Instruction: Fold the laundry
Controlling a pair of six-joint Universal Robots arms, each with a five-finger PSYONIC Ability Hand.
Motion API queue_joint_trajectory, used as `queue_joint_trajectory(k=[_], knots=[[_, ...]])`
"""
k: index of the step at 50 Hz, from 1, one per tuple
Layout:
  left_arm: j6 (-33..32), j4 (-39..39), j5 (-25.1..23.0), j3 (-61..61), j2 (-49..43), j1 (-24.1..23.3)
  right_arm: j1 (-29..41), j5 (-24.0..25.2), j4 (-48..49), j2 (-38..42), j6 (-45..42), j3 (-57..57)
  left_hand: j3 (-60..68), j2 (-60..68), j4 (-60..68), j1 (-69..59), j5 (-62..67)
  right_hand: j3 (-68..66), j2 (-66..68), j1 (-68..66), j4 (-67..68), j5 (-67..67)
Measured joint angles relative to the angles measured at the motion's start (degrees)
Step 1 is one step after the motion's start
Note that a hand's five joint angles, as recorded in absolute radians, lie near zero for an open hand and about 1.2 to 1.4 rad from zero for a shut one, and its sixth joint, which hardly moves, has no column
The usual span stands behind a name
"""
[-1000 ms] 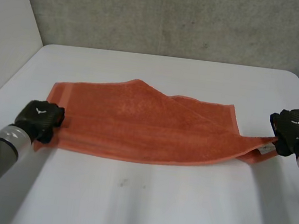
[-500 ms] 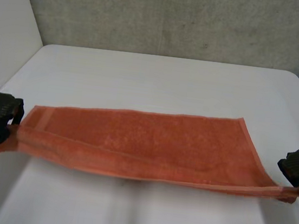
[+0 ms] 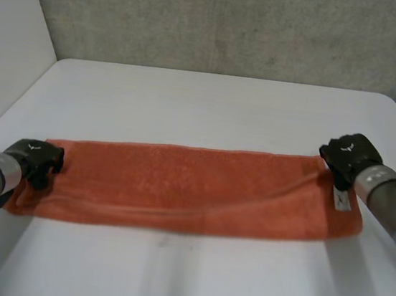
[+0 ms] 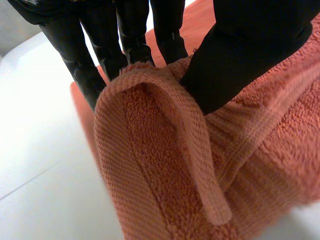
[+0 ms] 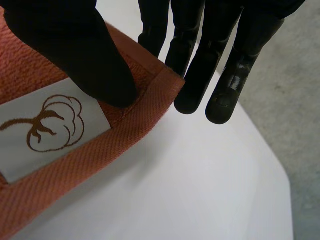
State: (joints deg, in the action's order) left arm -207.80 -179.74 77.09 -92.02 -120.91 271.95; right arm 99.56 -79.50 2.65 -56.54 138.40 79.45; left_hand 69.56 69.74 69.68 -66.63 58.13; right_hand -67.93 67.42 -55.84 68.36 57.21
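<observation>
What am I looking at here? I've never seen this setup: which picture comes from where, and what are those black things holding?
This is a two-armed robot at a white table; the black parts are its hands. The wide picture looks down from a camera between the arms, and the two close-ups come from cameras on the wrists. One orange towel lies in a long strip. The left hand pinches a fold at one end. The right hand pinches the far corner of the other end, thumb beside a white label.
</observation>
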Motion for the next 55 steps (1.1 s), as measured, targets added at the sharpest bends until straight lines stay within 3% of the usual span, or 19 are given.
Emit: queue_joint_trajectory(k=[6,15,26,37,38,39,40,41,42,46,55], knots=[[2.3,-1.0,3.7,6.0,-4.8,-0.3,2.5,-2.5,2.8,8.4,0.1,-8.7,0.0,0.0,0.0,0.0,0.0,0.0,0.0,0.0,0.0,0.0],[4.1,-1.4,4.4,9.7,-6.7,-0.7,4.2,-5.7,4.0,16.4,-0.8,-17.1,0.0,0.0,0.0,0.0,0.0,0.0,0.0,0.0,0.0,0.0],[5.4,-4.6,4.3,11.5,-6.5,-2.2,5.4,-10.0,10.7,18.4,-2.0,-19.6,0.0,0.0,0.0,0.0,0.0,0.0,0.0,0.0,0.0,0.0],[5.9,-6.2,4.4,13.2,-7.3,-4.0,5.4,-11.0,13.7,19.8,-1.8,-21.6,0.0,0.0,0.0,0.0,0.0,0.8,-0.7,0.1,-0.6,-0.4],[5.8,-6.1,4.4,13.3,-7.4,-4.3,5.4,-11.0,13.7,19.9,-1.7,-21.9,-25.6,-25.9,-25.2,23.5,-23.8,0.8,-0.7,0.1,-0.6,-0.4],[5.7,-6.0,4.4,13.3,-7.4,-4.8,5.5,-11.0,13.6,19.8,-1.5,-22.1,-31.9,-32.1,-31.5,29.1,-29.7,44.8,-45.2,38.9,-45.0,-43.8],[5.7,-5.9,4.4,13.3,-7.3,-5.0,5.5,-11.0,13.6,19.6,-1.4,-22.2,-34.0,-35.1,-34.2,31.9,-32.2,52.2,-52.3,42.9,-52.5,-50.9],[5.6,-5.9,4.4,13.2,-7.0,-5.3,5.5,-11.0,13.6,19.2,-1.1,-22.2,-34.0,-35.1,-34.2,31.9,-32.2,54.5,-54.0,43.8,-54.5,-52.7],[5.6,-5.7,4.4,13.1,-6.4,-5.7,5.4,-11.0,13.5,18.3,-0.5,-22.0,-46.9,-47.5,-47.2,45.2,-45.0,55.3,-54.5,44.0,-55.0,-53.2],[5.7,-5.4,4.3,12.1,-3.2,-6.4,5.3,-10.9,13.4,15.4,1.8,-21.0,-55.7,-55.9,-55.9,52.8,-53.4,55.7,-55.0,44.2,-55.1,-53.3],[5.7,-4.9,3.3,2.1,12.4,-6.8,4.6,-9.8,11.7,-2.1,11.9,-8.3,-57.2,-57.4,-57.4,54.3,-56.0,55.7,-55.0,44.2,-55.1,-53.3]])
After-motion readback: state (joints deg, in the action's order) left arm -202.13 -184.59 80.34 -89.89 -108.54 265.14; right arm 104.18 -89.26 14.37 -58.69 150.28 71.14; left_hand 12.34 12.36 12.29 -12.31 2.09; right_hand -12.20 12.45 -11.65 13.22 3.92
